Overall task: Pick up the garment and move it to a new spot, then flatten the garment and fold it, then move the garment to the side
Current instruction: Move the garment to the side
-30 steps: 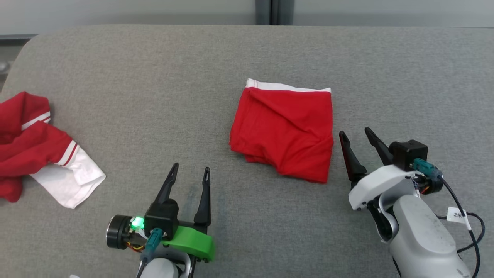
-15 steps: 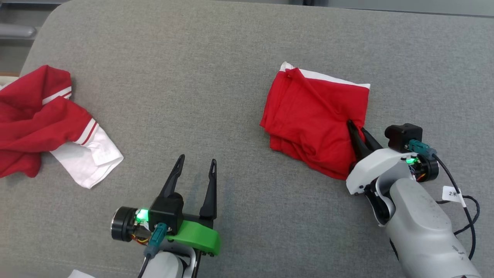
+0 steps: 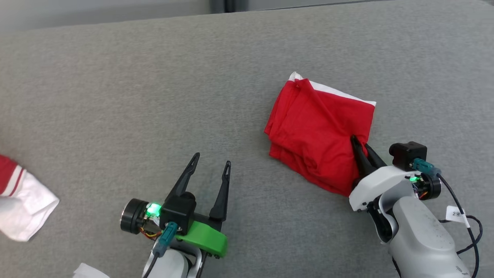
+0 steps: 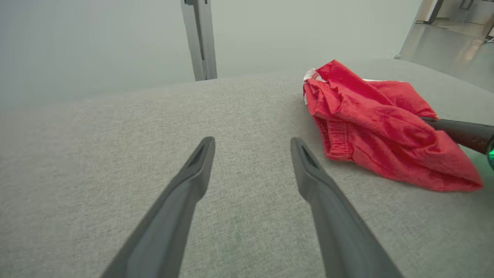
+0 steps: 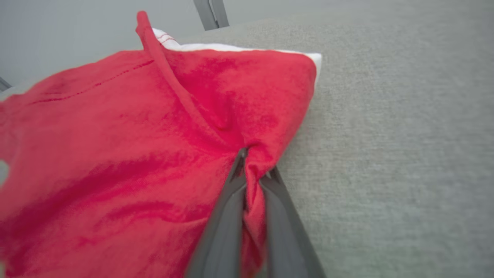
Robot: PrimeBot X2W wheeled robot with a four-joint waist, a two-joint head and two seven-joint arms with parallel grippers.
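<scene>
2 claws in view, 1 at work. The right claw is clamped on the red garment, its dark fingers together with a pinched ridge of cloth between them at the garment's right-hand edge. The left claw stands with fingers apart and nothing between them, low over bare tabletop toward the near edge. The garment lies in the right half of the tabletop, well short of the far edge. It looks like a folded stack, with a white band along its far side. Judgement: folding looks done, so the step in hand is the move to the side. The right wrist view shows a bunched pinch, but I cannot tell how many layers are caught. A high lift could therefore peel the top layer and open the fold. Better to keep the pull low and slow so the stack slides flat along the tabletop. Watch that the lower layers follow, and regrip deeper if they lag. Let go only once the stack lies flat. Keep away from the second red-and-white garment at the left edge.
</scene>
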